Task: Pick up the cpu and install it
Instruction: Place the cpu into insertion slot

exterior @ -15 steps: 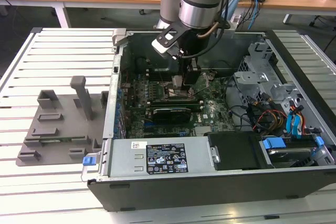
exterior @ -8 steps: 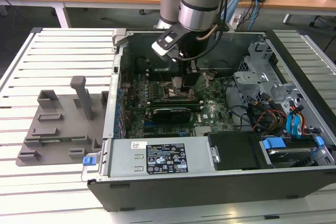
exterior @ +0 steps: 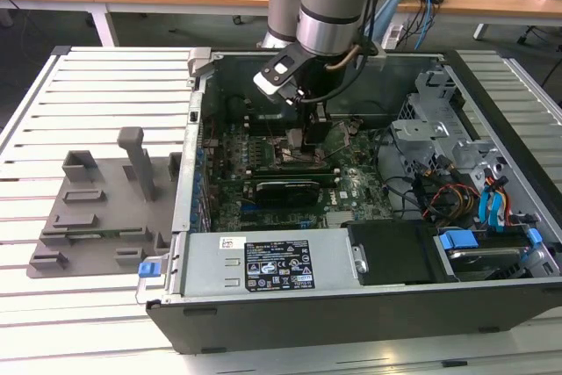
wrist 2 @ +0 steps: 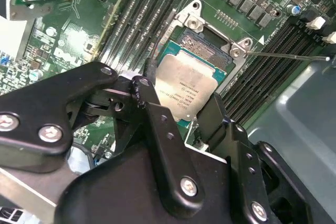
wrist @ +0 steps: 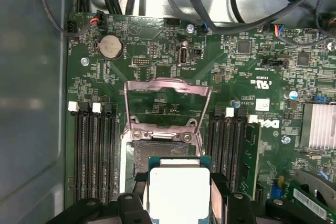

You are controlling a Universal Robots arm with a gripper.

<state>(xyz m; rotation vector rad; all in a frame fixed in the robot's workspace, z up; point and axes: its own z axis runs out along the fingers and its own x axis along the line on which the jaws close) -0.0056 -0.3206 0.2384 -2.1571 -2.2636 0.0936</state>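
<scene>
Rows of fine print cross the metal top of the cpu (wrist 2: 188, 88) in the second wrist view, too small to make out. In the first wrist view the motherboard (wrist: 157, 61) bears white printed marks and a small white sticker (wrist: 263, 104). In the exterior view a black-and-white label (exterior: 277, 265), its print illegible, lies on the grey box (exterior: 211, 263).

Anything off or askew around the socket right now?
Nothing stands out. The tool grips the cpu, which looks roughly square to the open socket. The load plate is flipped up, and I see no debris or stray cables over the socket.
</scene>
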